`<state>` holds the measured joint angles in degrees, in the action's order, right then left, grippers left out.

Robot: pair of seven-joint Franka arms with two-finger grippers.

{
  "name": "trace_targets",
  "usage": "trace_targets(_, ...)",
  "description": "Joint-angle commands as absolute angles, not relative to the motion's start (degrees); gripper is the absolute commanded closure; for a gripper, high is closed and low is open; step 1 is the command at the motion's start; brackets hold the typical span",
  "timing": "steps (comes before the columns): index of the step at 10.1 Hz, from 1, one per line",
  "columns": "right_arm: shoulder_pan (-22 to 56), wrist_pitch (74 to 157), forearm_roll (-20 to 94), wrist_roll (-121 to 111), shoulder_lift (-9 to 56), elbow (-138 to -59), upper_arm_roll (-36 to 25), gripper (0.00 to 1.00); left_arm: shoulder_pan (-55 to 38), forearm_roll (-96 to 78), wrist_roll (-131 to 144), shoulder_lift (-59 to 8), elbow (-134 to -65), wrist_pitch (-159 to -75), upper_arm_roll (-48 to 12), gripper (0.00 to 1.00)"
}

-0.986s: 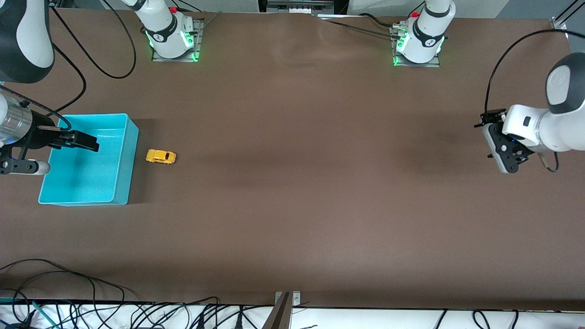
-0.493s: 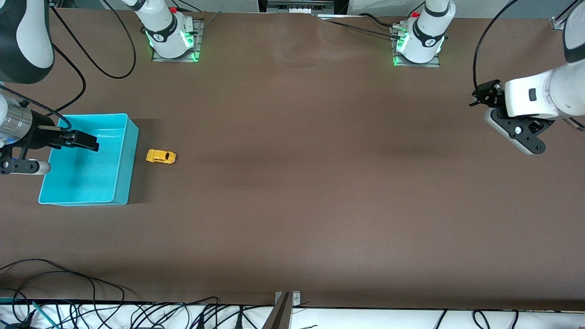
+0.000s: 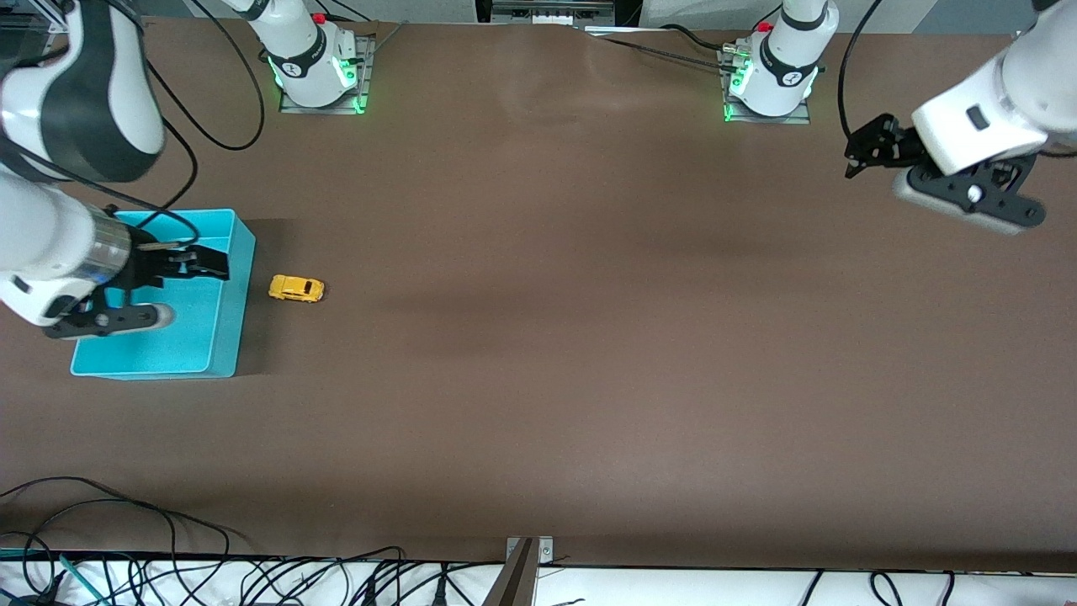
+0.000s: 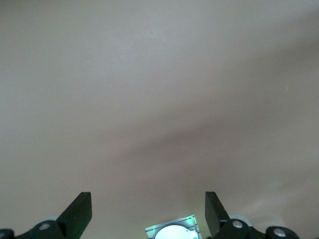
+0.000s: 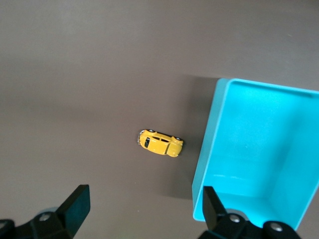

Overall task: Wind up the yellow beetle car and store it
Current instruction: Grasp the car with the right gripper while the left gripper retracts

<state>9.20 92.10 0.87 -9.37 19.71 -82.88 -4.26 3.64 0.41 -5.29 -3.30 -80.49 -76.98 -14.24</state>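
The tiny yellow-orange beetle car [image 3: 296,289] sits unmoved on the brown table [image 3: 538,379], just beside the open turquoise plastic bin [image 3: 220,362]. The right tool [image 3: 214,263], fingers spread and empty, has shifted over the bin toward the car. The left tool [image 3: 862,154], also released, has risen toward its base at the left arm's end of the table

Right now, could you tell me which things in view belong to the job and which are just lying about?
Job:
- yellow beetle car, on the table beside the bin
- turquoise bin
- right hand, open, over the bin

Lying about:
- cables at the table edge
- left hand, open, waiting
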Motion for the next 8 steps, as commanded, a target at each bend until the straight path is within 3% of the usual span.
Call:
trace_targets(1,9.1,98.5,1.2,-22.4,20.1,-88.9,-4.4,0.00,2.9,0.0,-4.0,7.1,-93.3,-86.2,-11.4,0.00)
trace_targets(5,9.1,113.0,1.1,-44.2,20.0,-101.2,-4.4,0.00,-0.7,-4.3,1.9,6.2,-92.4,-84.3,-5.1,0.00)
trace_targets(8,9.7,125.8,0.9,-58.4,20.0,-111.7,-4.4,0.00,-0.8,-2.9,2.2,3.4,-91.0,-84.3,-4.9,0.00)
